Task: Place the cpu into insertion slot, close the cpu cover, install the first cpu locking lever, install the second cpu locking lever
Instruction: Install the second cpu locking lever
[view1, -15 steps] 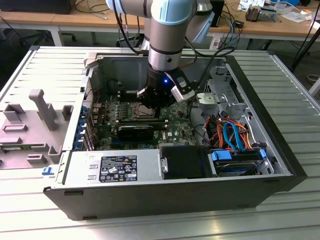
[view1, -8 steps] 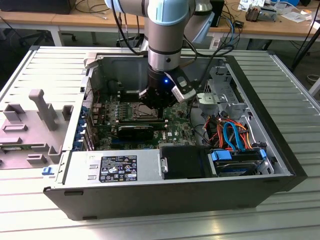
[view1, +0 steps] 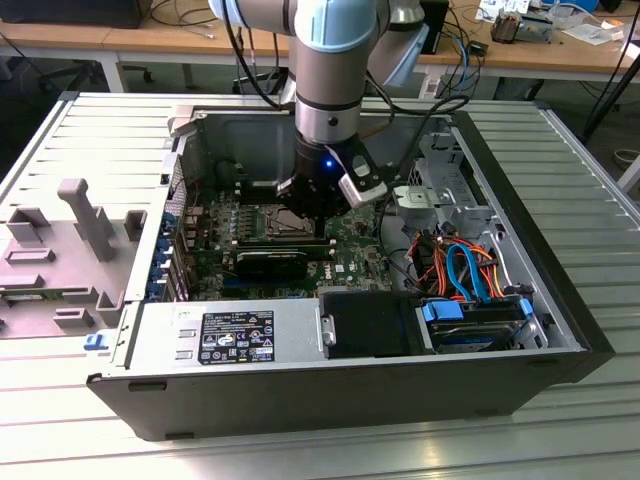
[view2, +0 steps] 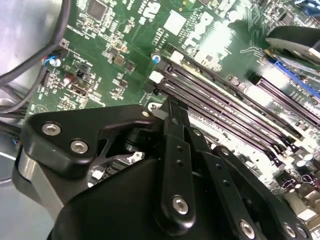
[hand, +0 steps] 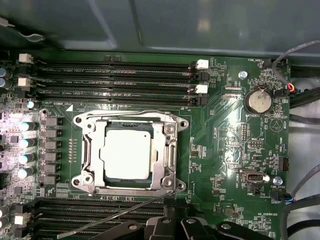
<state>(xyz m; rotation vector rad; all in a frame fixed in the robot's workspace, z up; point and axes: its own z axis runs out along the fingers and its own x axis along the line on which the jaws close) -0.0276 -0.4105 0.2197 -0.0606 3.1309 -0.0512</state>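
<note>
- Chip (hand: 127, 154) sits in the socket (hand: 82, 150), cover (hand: 169, 150) looks closed down over it.
- Judged step: locking levers; a thin lever (hand: 120, 213) sticks out loose beside the socket.
- Gripper (view2: 172, 107) hovers low over the board (hand: 225, 150), fingers look pinched together, holding nothing.
- Next move needs precise hooking of the thin lever.

An open black computer case (view1: 560, 330) lies on a ribbed metal desk (view1: 100, 140). Inside, a grey power supply (view1: 225, 335) sits at the near edge beside a blue-tabbed drive bay (view1: 475, 320), under orange and blue cables (view1: 465, 265). A grey plastic fixture (view1: 70, 250) stands at the exterior view's left. A coin battery (hand: 258, 100) sits near black memory slots (hand: 120, 82).
</note>
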